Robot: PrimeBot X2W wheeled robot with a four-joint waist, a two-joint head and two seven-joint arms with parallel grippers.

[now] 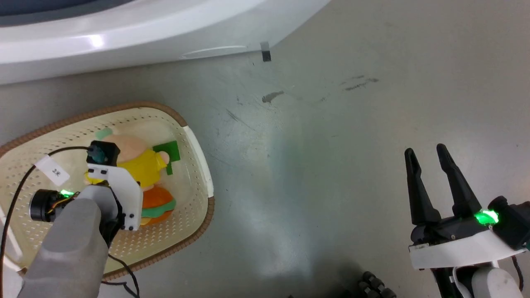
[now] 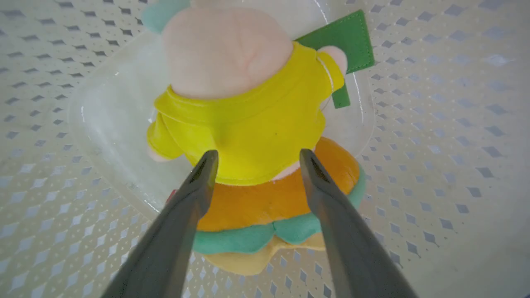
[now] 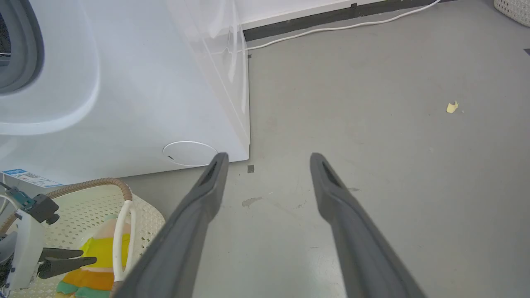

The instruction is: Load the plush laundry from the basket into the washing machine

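Note:
The cream basket (image 1: 194, 165) with a brown rim sits on the floor at the left. Inside it lie the doll (image 1: 140, 163) with pink head and yellow body, and the burger plush (image 1: 157, 203) partly under it. My left gripper (image 2: 254, 159) hangs open inside the basket, its tips just above the doll's (image 2: 248, 120) yellow body and the burger plush (image 2: 265, 207), straddling both. My right gripper (image 1: 426, 151) stands open and empty over bare floor at the lower right. The white washing machine (image 1: 124, 37) spans the top left; its grey gasket (image 3: 16, 49) shows in the right wrist view.
A green tag (image 1: 167, 153) lies beside the doll. A white cable (image 3: 339, 27) runs along the far wall. A yellow scrap (image 3: 452, 107) lies on the grey floor, and another pale basket (image 3: 513, 8) shows at the far right corner.

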